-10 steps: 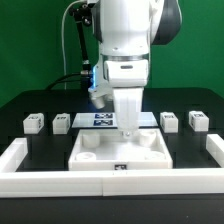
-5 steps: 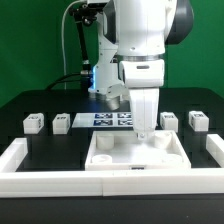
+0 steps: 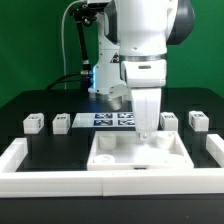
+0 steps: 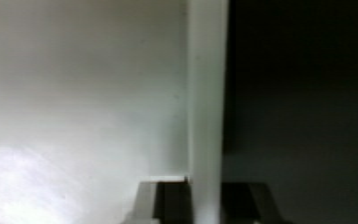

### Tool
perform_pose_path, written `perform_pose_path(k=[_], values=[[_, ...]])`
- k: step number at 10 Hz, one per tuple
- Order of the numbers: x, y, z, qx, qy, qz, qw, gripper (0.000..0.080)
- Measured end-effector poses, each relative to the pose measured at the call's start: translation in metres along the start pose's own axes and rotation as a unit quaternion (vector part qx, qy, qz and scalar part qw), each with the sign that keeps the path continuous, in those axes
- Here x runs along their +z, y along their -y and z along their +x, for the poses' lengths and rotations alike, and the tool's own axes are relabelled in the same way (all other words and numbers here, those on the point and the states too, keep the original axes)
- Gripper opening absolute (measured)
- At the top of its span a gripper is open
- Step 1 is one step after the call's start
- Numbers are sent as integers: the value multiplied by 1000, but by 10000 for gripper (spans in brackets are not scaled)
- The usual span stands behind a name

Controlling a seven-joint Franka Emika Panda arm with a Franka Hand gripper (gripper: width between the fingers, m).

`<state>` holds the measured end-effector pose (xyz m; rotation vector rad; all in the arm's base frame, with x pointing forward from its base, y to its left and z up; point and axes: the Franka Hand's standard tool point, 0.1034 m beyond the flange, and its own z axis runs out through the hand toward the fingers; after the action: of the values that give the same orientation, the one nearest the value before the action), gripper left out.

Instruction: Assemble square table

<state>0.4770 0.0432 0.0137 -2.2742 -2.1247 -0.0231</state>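
Note:
The square tabletop (image 3: 125, 155), a flat white slab with corner holes and a tag on its front edge, lies on the black table just behind the front rail. My gripper (image 3: 147, 133) stands straight down over its far right part. In the wrist view the slab (image 4: 87, 100) fills one side. Its raised edge (image 4: 208, 90) runs between my two dark fingers, one finger (image 4: 167, 202) on each side. The jaws are closed on that edge. Two white leg blocks (image 3: 33, 123) (image 3: 61, 123) stand at the exterior view's left and two more (image 3: 169, 120) (image 3: 197, 120) at its right.
The marker board (image 3: 110, 119) lies behind the tabletop, partly hidden by my arm. A long white rail (image 3: 100, 186) borders the front, with side rails at the left (image 3: 18, 152) and right (image 3: 212, 150). Black table surface (image 4: 309, 100) shows beside the slab.
Between one second and half a second ago my gripper moved toward the exterior view's right and the tabletop slid with it. Since then both have moved slightly further right.

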Motion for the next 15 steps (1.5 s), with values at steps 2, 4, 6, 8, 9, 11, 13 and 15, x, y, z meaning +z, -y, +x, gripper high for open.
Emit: perform_pose_path(k=[2,4,6,8,9,11,13,15], values=[[0,-5,19,-12,-3,0,1000,59],[1,-8,30,-29,-5,-4,1000,59],[1,-8,38,-33,-6,-6,999,59],[1,-8,37,-31,-6,-6,999,59],[1,-8,37,-31,-6,-6,999,111],[1,-8,36,-30,-6,-6,1000,247],[1,-8,36,-30,-6,-6,1000,560],[1,-8,35,-30,-6,-6,1000,631]])
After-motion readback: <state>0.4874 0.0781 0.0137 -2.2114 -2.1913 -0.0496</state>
